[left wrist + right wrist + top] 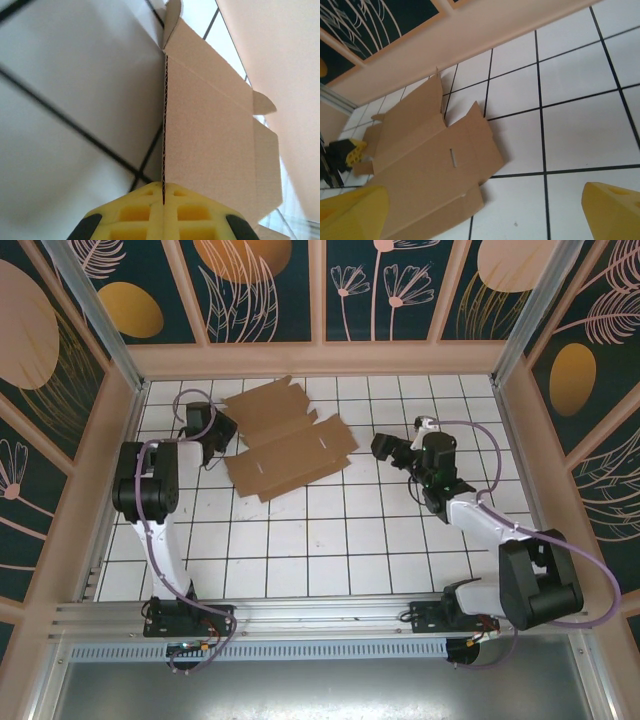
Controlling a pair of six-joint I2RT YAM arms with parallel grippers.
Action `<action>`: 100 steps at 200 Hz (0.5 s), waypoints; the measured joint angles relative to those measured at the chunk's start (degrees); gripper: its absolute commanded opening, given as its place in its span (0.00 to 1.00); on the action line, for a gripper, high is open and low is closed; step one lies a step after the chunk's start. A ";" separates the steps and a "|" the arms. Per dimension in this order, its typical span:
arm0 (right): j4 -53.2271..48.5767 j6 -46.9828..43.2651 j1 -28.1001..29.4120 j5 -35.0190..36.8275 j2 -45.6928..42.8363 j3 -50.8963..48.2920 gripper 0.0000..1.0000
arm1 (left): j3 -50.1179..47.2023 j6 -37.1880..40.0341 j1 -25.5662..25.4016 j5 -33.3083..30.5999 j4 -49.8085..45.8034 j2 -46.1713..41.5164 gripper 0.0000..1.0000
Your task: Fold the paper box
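Left pincer point(218, 430) clamped on box edge, right pincer point(385, 447) gaping, empty.
Top: flat brown corrugated paper box point(290, 445) lies unfolded, slightly left of centre on the white tiled worktop point(330, 540); right pincer just off its right end. Left wrist: yellow fingers point(135, 212) pinch the sheet's edge point(215, 140). Right wrist: box point(430, 160) ahead, untouched. Likely light, thin, slides on tile, stiff between creases; hold flap edges, bend along score lines.
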 measured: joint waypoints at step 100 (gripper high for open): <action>4.22 25.20 -0.02 4.09 1.95 -6.93 0.87 | -15.52 -34.25 -21.14 -18.97 15.74 -5.97 0.41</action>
